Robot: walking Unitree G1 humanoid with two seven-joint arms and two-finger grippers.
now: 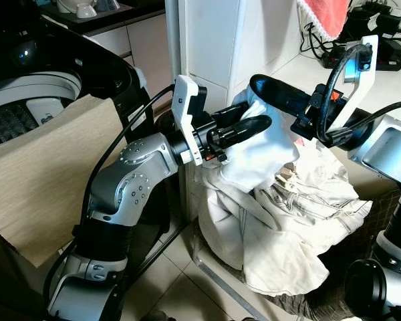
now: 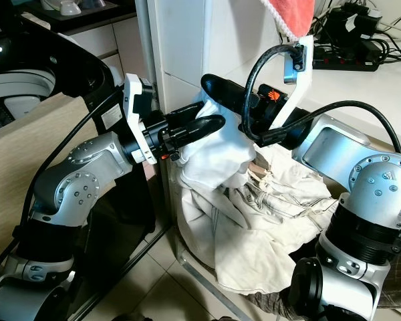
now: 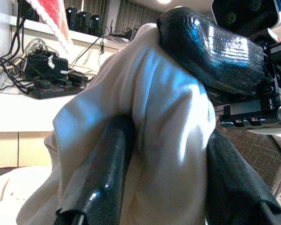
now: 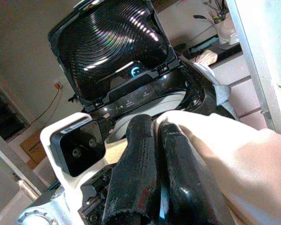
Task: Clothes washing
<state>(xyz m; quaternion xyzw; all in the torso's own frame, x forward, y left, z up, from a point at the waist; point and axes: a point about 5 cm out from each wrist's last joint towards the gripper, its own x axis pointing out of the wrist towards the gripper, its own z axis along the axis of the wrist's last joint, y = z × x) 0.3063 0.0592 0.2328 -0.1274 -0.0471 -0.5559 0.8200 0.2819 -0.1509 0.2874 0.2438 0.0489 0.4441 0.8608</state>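
Beside an open top-loading washing machine [image 1: 33, 93], left hand [image 1: 244, 128] is open around and right hand [image 1: 271, 90] clamps a white garment [image 1: 260, 157] lifted above the cream laundry pile [image 1: 287, 227] in a basket.

The laundry basket [image 1: 217, 271] is mostly buried under cream clothes [image 1: 281, 214], and the washing machine [image 1: 27, 93] is cut off.

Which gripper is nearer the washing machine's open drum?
Left. The left gripper is open around the white garment on the side toward the washing machine; the right gripper grips the same garment farther from it.
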